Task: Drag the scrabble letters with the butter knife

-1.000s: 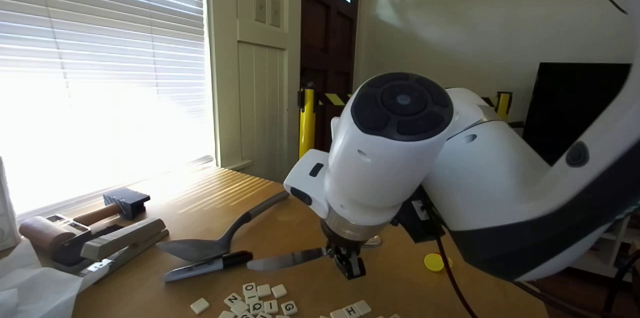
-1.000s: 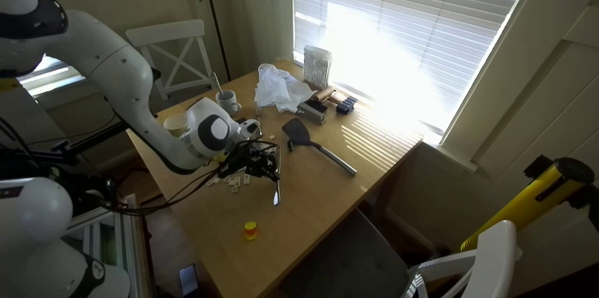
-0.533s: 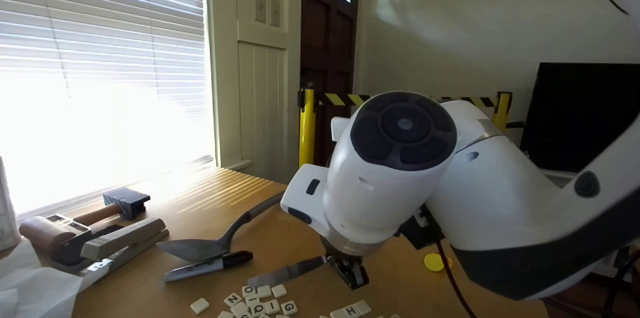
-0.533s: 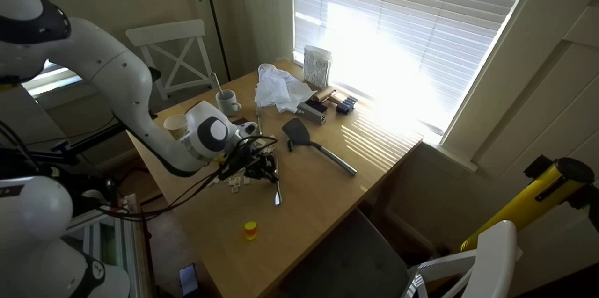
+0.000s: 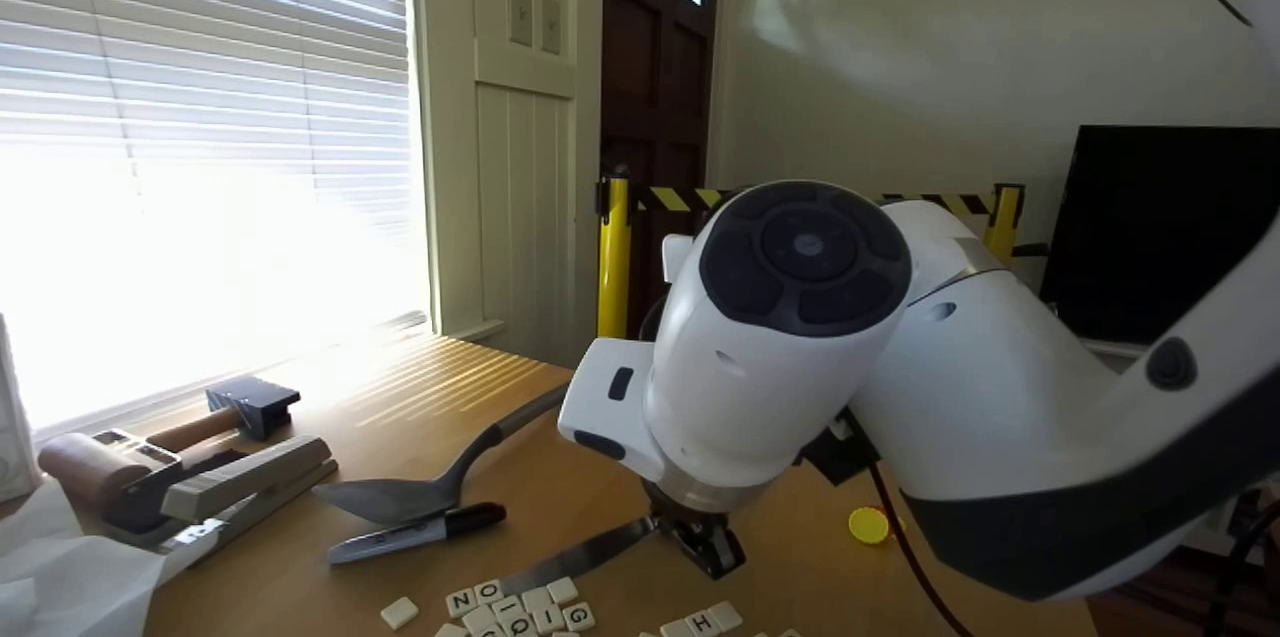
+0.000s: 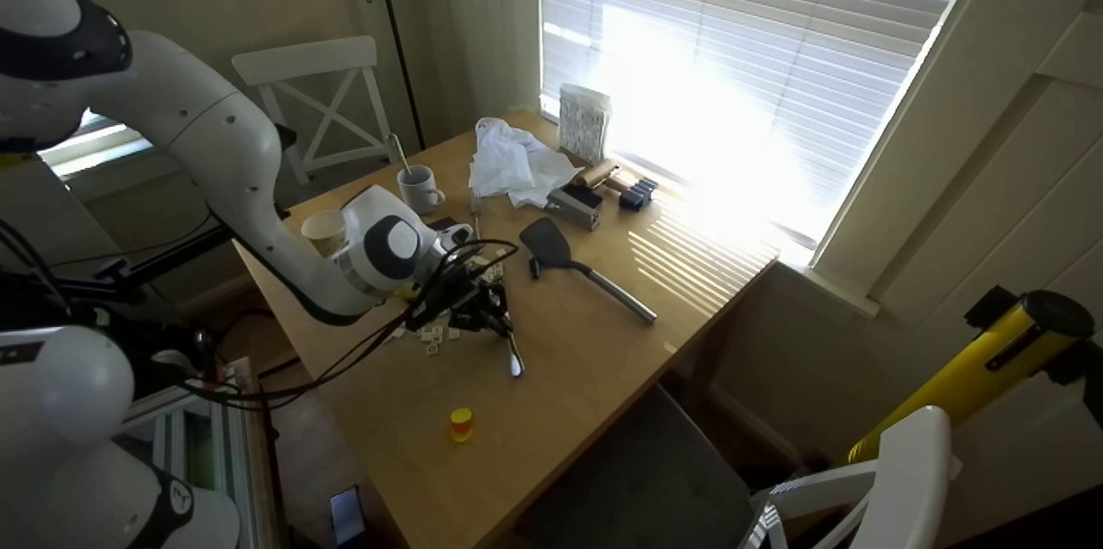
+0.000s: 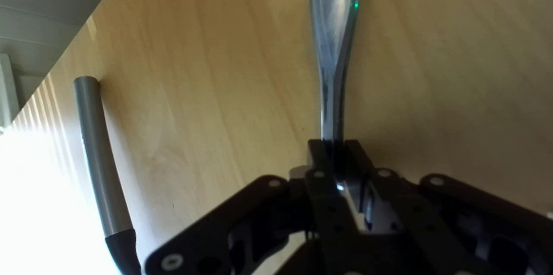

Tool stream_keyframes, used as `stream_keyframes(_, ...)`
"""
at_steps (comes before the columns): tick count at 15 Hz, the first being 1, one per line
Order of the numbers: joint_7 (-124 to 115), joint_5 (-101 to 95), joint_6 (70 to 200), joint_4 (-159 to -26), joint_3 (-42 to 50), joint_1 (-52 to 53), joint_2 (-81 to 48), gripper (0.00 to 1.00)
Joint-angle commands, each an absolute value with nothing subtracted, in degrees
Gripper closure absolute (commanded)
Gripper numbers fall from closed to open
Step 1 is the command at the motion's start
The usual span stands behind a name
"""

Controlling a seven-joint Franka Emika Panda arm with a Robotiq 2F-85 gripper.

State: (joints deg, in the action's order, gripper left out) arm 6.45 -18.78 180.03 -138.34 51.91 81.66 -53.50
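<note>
Compared with half a second ago, the slim, silvery-grey metal butter knife [image 5: 580, 557] is slanting lower in an exterior view, its blade tip now sitting right at the edge of the many small, pale cream square scrabble letters [image 5: 509, 609] lying on the light wooden table [image 6: 569, 411]. The N and O tiles are lying further left in that view than before, side by side, with the tip resting just beside the O; two blank-faced tiles nearby are also lying differently. The row with the H is staying put, apart from the cluster.

The black two-fingered gripper [image 7: 333, 147] is pinching the knife, its fingers standing narrow around the metal. The blade is looking dull and dark grey, while the handle is gleaming, its rounded end pointing away from the fingertips in the wrist view. The grey-and-black marker pen [image 5: 418, 534] and the dark, wedge-bladed spatula with a grey handle [image 5: 470, 462] are resting where they were.
</note>
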Motion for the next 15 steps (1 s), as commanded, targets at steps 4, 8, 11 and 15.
stream_keyframes(4, 12.1, -20.1, 181.4, -139.2, 50.2, 79.8, -50.7, 0.96)
stream_keyframes(8, 14.2, -20.5, 184.4, -140.2, 50.9, 80.0, -50.7, 0.96)
stream_keyframes(11, 18.1, -21.5, 185.0, -141.0, 49.2, 77.1, -47.9, 0.96)
stream_keyframes(15, 22.1, -23.1, 184.8, -141.0, 47.7, 74.0, -45.6, 0.96)
